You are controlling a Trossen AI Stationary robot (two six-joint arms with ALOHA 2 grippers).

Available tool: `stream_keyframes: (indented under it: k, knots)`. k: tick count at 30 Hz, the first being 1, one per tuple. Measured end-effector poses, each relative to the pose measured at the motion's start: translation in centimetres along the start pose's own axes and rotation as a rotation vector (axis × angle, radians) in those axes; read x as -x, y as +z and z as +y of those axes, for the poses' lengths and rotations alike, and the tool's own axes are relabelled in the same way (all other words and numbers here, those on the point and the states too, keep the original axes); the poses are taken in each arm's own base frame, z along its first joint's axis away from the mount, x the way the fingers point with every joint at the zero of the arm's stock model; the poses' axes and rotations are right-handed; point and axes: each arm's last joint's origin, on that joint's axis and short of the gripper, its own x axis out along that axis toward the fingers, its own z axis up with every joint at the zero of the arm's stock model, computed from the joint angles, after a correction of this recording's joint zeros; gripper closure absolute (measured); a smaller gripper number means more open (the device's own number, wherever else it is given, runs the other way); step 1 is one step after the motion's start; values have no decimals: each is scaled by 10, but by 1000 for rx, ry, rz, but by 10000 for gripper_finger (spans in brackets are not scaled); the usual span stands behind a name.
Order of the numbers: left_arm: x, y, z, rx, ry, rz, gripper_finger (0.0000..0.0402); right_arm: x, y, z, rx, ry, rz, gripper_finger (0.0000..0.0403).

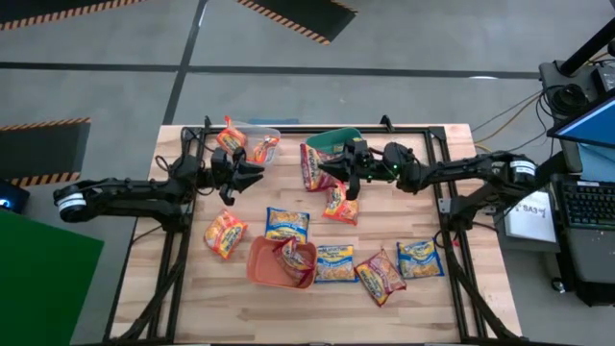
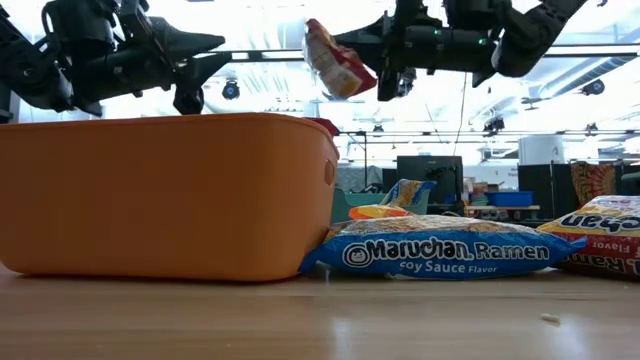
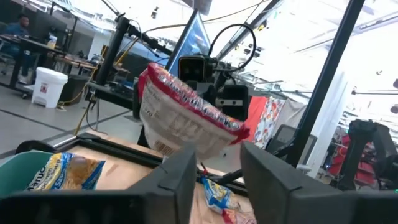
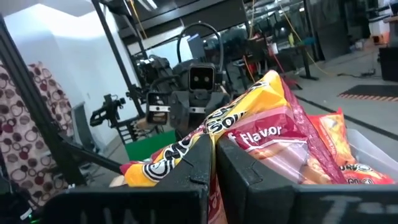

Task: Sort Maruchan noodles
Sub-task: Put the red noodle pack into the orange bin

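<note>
My right gripper (image 1: 344, 179) hovers over the table's middle, shut on a dark red and yellow Maruchan packet (image 1: 312, 165), which also shows in the low view (image 2: 338, 60) and the left wrist view (image 3: 186, 118). My left gripper (image 1: 252, 173) is open, raised beside the clear tub (image 1: 258, 140), and points at that packet; it touches nothing. Another red packet (image 1: 338, 203) lies below the right gripper. Several more packets lie flat on the table, among them an orange one (image 1: 225, 234), a blue one (image 1: 287, 225) and a dark red one (image 1: 381, 276). My right gripper pinches the packet between its two fingers at its edge (image 4: 231, 140), the end nearest the gripper (image 2: 366, 76). The fingers come level from the table's right. The packet is lifted clear of the table and sticks out tilted beyond the fingertips, toward the left arm.
An orange tub (image 1: 258, 264) near the front holds one packet. A teal tub (image 1: 336, 141) stands at the far side, next to the clear tub, which holds orange packets. Blue packets (image 1: 334, 263) (image 1: 420, 259) lie along the near right. Bare wood shows at the near left.
</note>
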Motion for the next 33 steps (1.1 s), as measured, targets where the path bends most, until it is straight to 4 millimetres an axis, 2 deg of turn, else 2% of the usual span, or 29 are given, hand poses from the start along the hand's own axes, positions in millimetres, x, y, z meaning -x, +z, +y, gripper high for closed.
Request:
stream_keyframes:
  k: [9, 13, 33]
  knots:
    - [0, 0, 1, 22, 70, -36, 158, -4, -3, -2, 57, 4, -32, 394]
    - [0, 0, 1, 19, 71, -36, 123, -5, -1, -2, 78, 3, -42, 394]
    - [-1, 0, 0, 37, 74, -40, 116, -6, 0, -2, 96, 3, -40, 394]
